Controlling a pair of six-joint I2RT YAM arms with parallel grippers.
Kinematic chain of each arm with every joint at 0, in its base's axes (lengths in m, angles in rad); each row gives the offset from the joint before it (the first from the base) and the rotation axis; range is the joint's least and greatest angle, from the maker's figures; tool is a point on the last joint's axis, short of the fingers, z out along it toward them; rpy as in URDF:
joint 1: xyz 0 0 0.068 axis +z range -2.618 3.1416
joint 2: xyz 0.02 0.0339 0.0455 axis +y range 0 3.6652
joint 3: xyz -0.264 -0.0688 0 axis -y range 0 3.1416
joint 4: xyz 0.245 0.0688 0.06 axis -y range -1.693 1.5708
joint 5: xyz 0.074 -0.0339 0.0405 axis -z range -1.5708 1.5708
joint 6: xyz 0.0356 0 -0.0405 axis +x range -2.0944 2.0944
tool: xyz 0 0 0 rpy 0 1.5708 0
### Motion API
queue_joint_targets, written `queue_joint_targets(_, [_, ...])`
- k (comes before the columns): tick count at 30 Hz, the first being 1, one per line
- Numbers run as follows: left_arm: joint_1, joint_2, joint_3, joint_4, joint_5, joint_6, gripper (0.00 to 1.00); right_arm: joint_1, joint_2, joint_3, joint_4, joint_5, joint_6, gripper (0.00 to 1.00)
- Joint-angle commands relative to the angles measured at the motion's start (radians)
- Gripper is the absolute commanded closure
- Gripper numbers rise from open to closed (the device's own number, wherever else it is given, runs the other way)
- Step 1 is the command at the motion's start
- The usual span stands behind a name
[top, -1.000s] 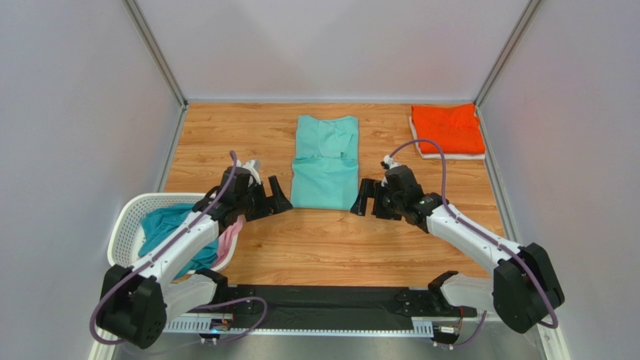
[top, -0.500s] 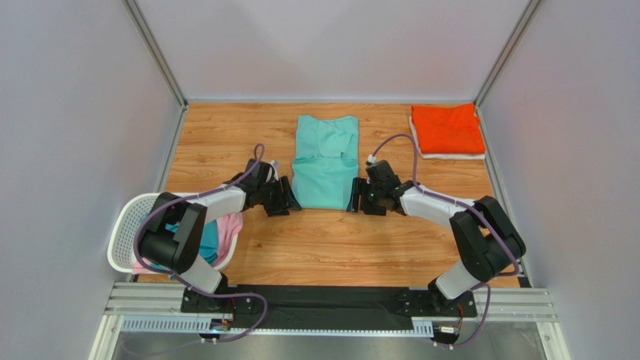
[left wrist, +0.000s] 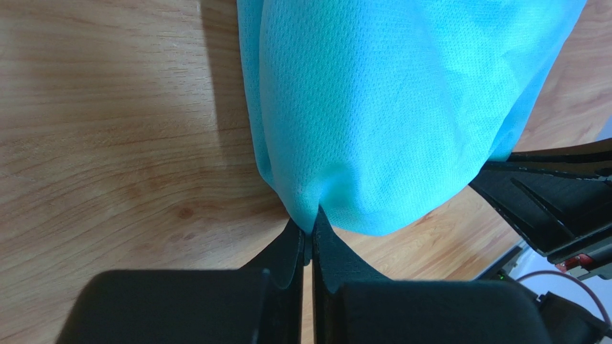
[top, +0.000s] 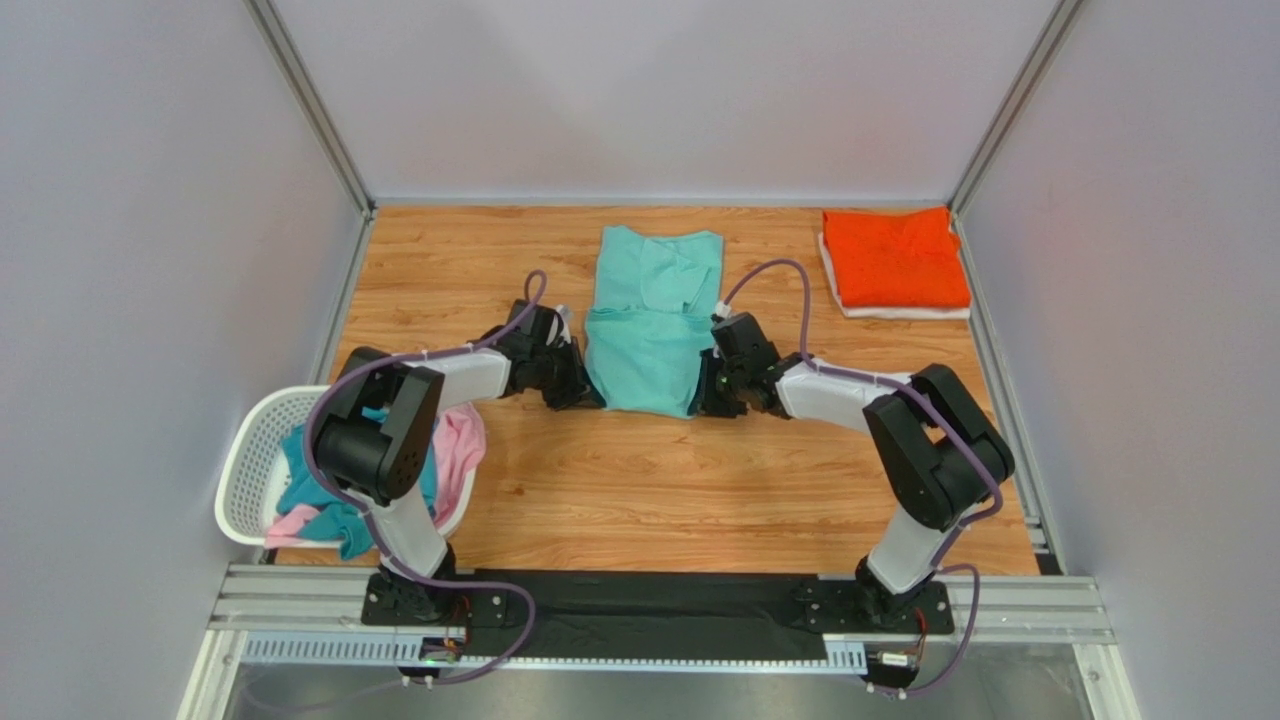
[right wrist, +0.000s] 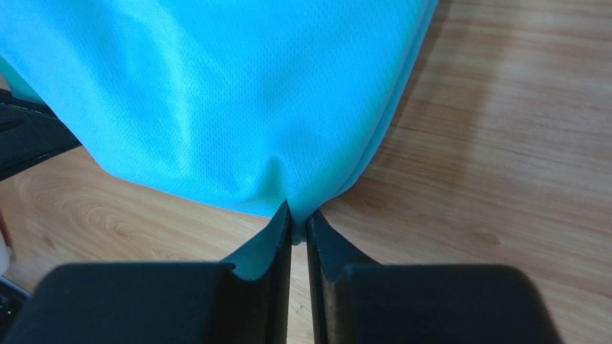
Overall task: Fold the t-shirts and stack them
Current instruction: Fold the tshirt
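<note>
While the mint-teal shirt (top: 649,323) lies on the table (top: 451,270), the left gripper (left wrist: 310,231) clamps its near left corner and the right gripper (right wrist: 297,221) its near right corner.

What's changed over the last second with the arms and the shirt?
Both arms moved inward: the left end effector and right end effector closed on the near corners of the mint-teal cloth t-shirt, bunching its near hem. The folded bright orange t-shirt and white plastic laundry basket stayed put.
</note>
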Motion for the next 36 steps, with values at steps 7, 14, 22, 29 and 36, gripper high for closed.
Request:
queue_joint_targets(7, [-0.017, -0.113, -0.118, 0.003, -0.062, 0.023, 1.00, 0.049, -0.006, -0.022, -0.007, -0.012, -0.004, 1.00])
queue_joint_targets(14, [-0.067, -0.301, -0.259, -0.010, -0.102, -0.010, 1.00, 0.148, -0.139, -0.088, -0.055, 0.017, 0.013, 1.00])
queue_joint_targets(22, [-0.177, -0.672, -0.419, -0.183, -0.246, -0.089, 1.00, 0.289, -0.339, -0.214, -0.131, 0.095, 0.108, 1.00])
queue_joint_targets(29, [-0.275, -1.084, -0.525, -0.415, -0.295, -0.194, 1.00, 0.457, -0.540, -0.263, -0.295, 0.155, 0.223, 1.00])
queue_joint_targets(36, [-0.350, -1.312, -0.533, -0.500, -0.246, -0.270, 1.00, 0.589, -0.670, -0.242, -0.395, 0.192, 0.317, 1.00])
